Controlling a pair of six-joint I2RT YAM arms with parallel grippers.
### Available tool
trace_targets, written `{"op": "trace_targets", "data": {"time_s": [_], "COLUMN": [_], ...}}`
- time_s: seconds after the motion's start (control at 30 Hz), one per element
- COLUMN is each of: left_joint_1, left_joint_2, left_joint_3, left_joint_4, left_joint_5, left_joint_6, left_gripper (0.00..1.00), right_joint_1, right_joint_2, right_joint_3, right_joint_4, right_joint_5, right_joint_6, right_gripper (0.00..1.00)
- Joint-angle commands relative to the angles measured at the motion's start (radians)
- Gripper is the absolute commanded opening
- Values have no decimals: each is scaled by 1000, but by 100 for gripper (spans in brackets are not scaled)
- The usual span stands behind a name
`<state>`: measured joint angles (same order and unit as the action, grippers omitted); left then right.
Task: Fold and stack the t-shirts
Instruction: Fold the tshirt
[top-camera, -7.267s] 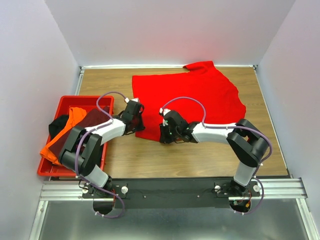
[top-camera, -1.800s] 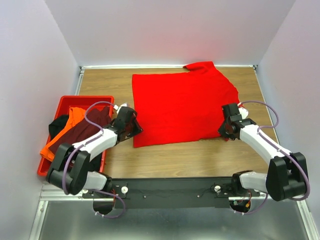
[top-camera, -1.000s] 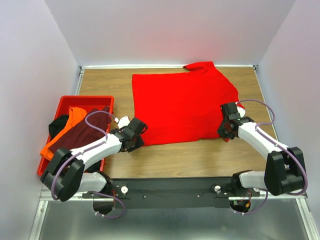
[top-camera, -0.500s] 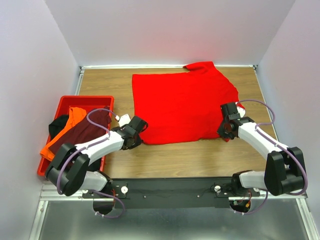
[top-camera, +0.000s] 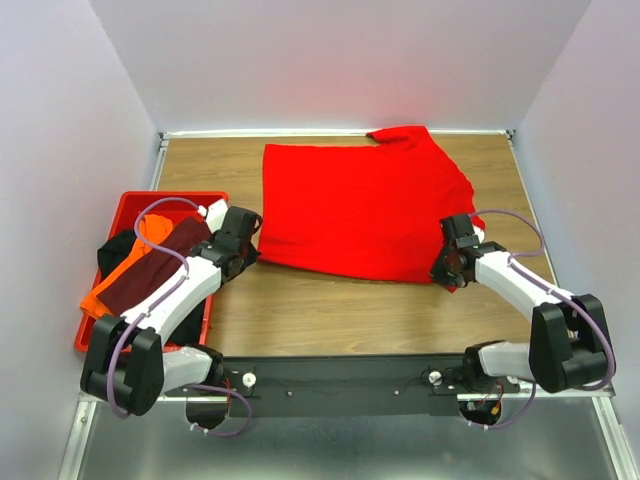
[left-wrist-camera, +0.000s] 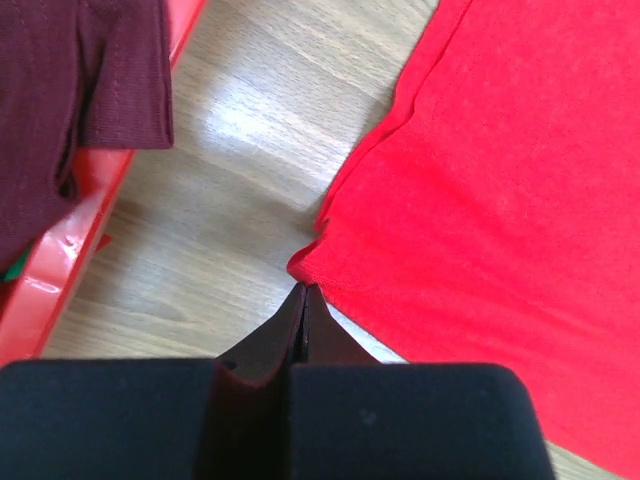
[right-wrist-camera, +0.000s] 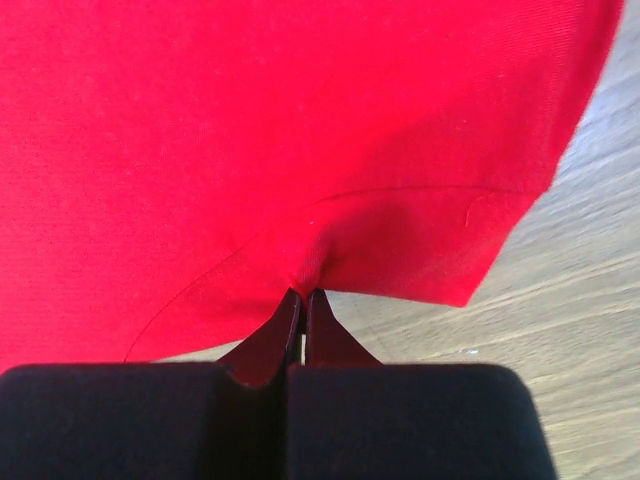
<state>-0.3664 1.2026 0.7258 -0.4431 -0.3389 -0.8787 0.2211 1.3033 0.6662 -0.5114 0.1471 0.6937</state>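
Note:
A bright red t-shirt (top-camera: 360, 210) lies spread flat on the wooden table. My left gripper (top-camera: 252, 250) is shut on its near-left corner, and in the left wrist view the jaw tips (left-wrist-camera: 303, 290) meet the corner of the red cloth (left-wrist-camera: 480, 200). My right gripper (top-camera: 446, 276) is shut on the near-right hem. In the right wrist view the red cloth (right-wrist-camera: 300, 130) puckers at the jaw tips (right-wrist-camera: 303, 296). The orange (top-camera: 150, 228), dark maroon (top-camera: 150, 272) and black (top-camera: 113, 250) t-shirts lie heaped in the crate.
A rigid red plastic crate (top-camera: 180, 197) stands at the table's left edge, close behind my left arm; its rim (left-wrist-camera: 60, 250) and the maroon shirt (left-wrist-camera: 60, 100) show in the left wrist view. White walls enclose the table. Bare wood (top-camera: 330, 310) lies in front of the shirt.
My left gripper has moved left and away from me with the shirt's near-left corner, so the near hem now slants. My right gripper has moved right to the near-right hem.

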Motion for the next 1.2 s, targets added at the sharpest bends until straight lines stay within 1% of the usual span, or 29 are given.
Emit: {"op": "trace_targets", "data": {"time_s": [0.0,0.03,0.13,0.17,0.23,0.27,0.3,0.33,0.5,0.53,0.67,0.73,0.83,0.97,1.17], "left_joint_1": [15,17,21,23,26,30,34,38,58,60,73,84,95,103,104], "left_joint_2": [8,9,18,20,34,40,48,58,84,89,109,117,121,117,127], "left_joint_3": [-11,-15,-25,-25,-19,-14,-9,-2,14,15,18,15,17,12,3], "left_joint_4": [17,24,53,61,78,84,87,98,139,150,178,193,202,211,228], "left_joint_5": [-22,-19,1,11,18,21,29,34,75,80,109,132,156,170,205], "left_joint_6": [55,55,67,70,84,90,96,109,136,139,152,156,159,165,170], "left_gripper": [0,0,0,0,0,0,0,0,0,0,0,0,0,0,0], "right_joint_1": [24,32,47,49,49,49,47,49,47,47,46,47,44,34,32], "right_joint_2": [-33,-38,-47,-52,-61,-73,-82,-91,-147,-147,-141,-142,-163,-168,-53], "right_joint_3": [-45,-51,-74,-76,-76,-70,-66,-65,-50,-45,-16,-1,6,-11,-4], "right_joint_4": [5,4,4,-1,-12,-30,-42,-64,-159,-198,-272,-321,-351,-349,-288], "right_joint_5": [-59,-64,-70,-55,-37,-28,1,12,124,138,172,219,258,282,290], "right_joint_6": [33,47,70,73,81,93,108,127,204,239,299,335,378,406,411], "right_gripper": [1,1,7,21,40,59,66,68,68,67,63,61,61,60,57]}}
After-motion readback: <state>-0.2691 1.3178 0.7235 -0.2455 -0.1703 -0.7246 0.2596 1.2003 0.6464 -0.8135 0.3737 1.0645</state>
